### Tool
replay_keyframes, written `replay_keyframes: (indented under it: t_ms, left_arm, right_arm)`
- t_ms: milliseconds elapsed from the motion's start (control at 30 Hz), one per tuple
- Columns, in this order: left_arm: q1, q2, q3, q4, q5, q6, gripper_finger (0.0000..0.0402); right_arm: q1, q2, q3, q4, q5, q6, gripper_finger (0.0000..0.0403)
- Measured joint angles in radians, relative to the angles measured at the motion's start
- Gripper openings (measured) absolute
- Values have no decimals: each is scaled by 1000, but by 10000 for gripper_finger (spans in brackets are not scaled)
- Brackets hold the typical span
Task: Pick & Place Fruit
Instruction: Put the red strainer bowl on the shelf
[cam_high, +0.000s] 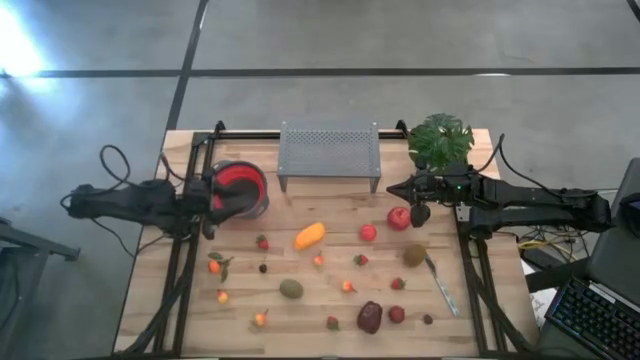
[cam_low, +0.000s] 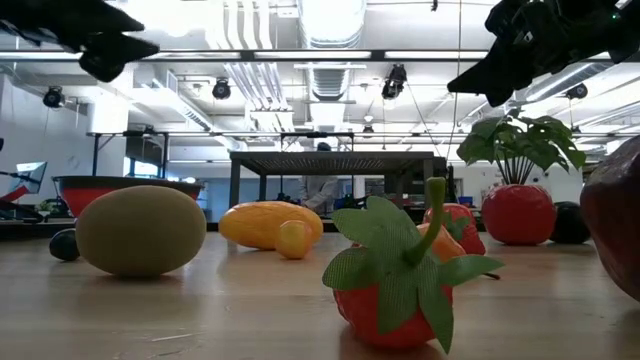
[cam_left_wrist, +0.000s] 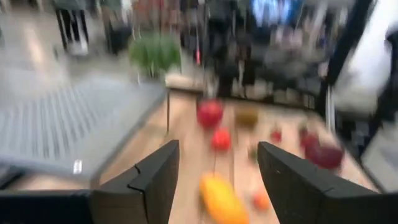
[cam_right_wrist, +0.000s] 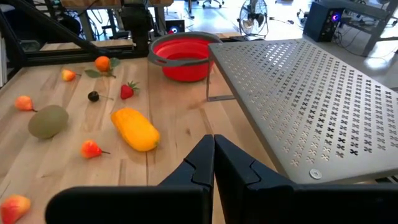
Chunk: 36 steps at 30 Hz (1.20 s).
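Observation:
Several toy fruits lie scattered on the wooden table (cam_high: 190, 320): an elongated orange one (cam_high: 309, 236), a red apple (cam_high: 399, 217), two brown-green kiwis (cam_high: 291, 289) (cam_high: 414, 255), a dark maroon one (cam_high: 370, 317) and small red berries. My left gripper (cam_left_wrist: 217, 155) hovers open at the left edge of the red bowl (cam_high: 240, 188), with nothing between its fingers. At the far right my right gripper (cam_right_wrist: 214, 142) hangs shut and empty above the table, near the red apple.
A grey perforated metal rack (cam_high: 329, 150) stands at the far middle, and a green potted plant (cam_high: 440, 140) at the far right. A metal spoon (cam_high: 442, 285) lies near the right kiwi. Black rails run along both table sides.

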Motion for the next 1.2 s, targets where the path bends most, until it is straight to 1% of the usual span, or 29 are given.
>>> replay_keyframes:
  t_ms: [100, 233, 400, 567, 700, 867, 1033, 1133, 1200]
  left_arm:
    - [0, 67, 102, -221, -10, -100, 221]
    - [0, 171, 202, -441, -15, -220, 215]
    - [0, 309, 286, -629, -17, -275, 213]
    - [0, 455, 323, -790, 2, -295, 213]
    - [0, 548, 321, -833, 40, -294, 213]
    - [0, 636, 321, -840, 53, -245, 213]
    - [0, 715, 321, -838, 23, -206, 213]
    - [0, 740, 321, -854, -14, -193, 213]
    - [0, 761, 321, -848, -18, -185, 212]
  right_arm:
    - [0, 0, 0, 0, 0, 0, 8]
    - [0, 0, 0, 1, 0, 0, 8]
    - [0, 0, 0, 4, 0, 0, 8]
    - [0, 0, 0, 4, 0, 0, 8]
    - [0, 0, 0, 4, 0, 0, 8]
    - [0, 0, 0, 4, 1, 0, 8]
    - [0, 2, -3, 5, 1, 2, 8]
    - [0, 2, -5, 5, 1, 3, 8]
    - [0, 1, -6, 5, 1, 3, 8]
